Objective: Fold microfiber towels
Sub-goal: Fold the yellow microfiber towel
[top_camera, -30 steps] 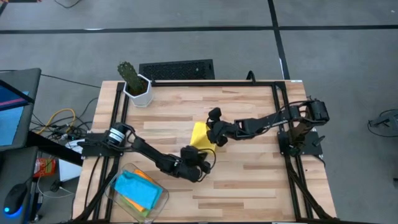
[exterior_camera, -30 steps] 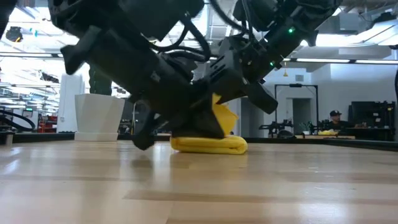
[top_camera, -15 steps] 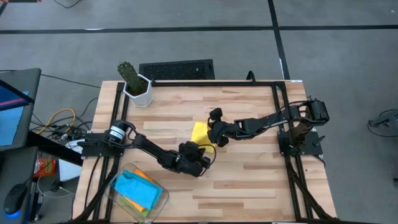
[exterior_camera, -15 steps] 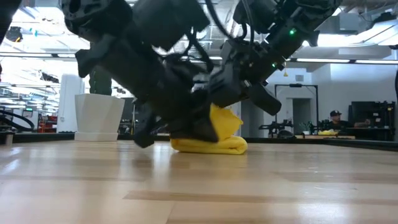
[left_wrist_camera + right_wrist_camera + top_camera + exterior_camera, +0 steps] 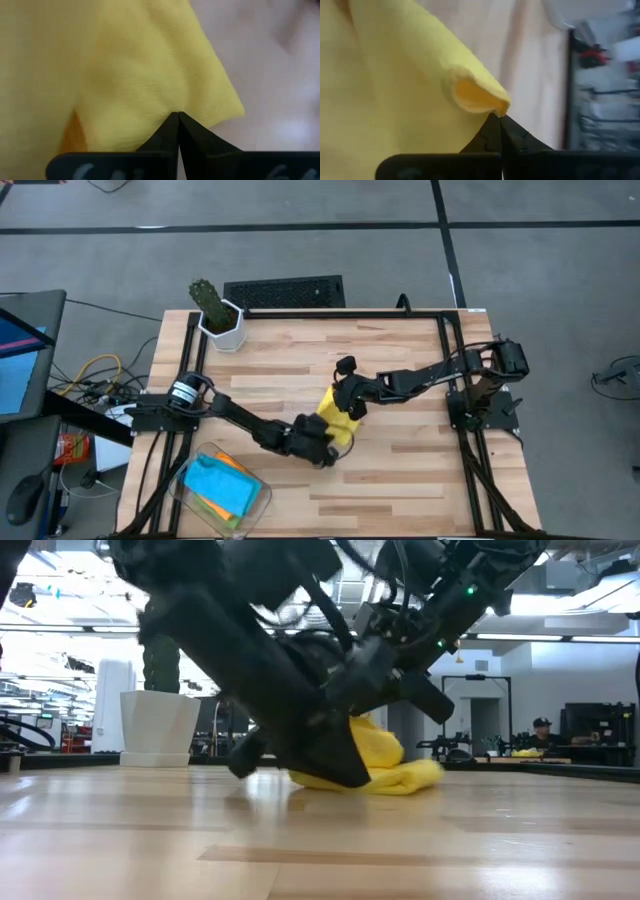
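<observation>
- Here, the yellow towel (image 5: pixel 336 418) is found near the middle of the table (image 5: pixel 400 470), partly folded and lying between the two arms.
- The left gripper (image 5: pixel 327 448) is closed on the edge of the yellow towel; in the left wrist view its fingers (image 5: pixel 170 131) are pressed together with the yellow cloth bunched at the tips.
- The right gripper (image 5: pixel 352 407) is closed as well, and in the right wrist view a rolled corner of the cloth is pinched just at its fingertips (image 5: pixel 492 131).
- The towel is judged to be light, soft and floppy: it sags and wrinkles where it is lifted, and no shape is kept by itself.
- A slippery surface is not expected; the fuzzy fabric should be held well by a small pinch.
- The best place to take hold is judged to be a corner or an edge, with the two pinches kept well apart so that the fold line stays straight.
- From the low view, it seems that one lobe is raised above the flat part, but this is partly hidden by the arms.
- Other towels (image 5: pixel 222 485), blue and orange, are seen in a clear bin (image 5: pixel 262 498) at the near left corner.
</observation>
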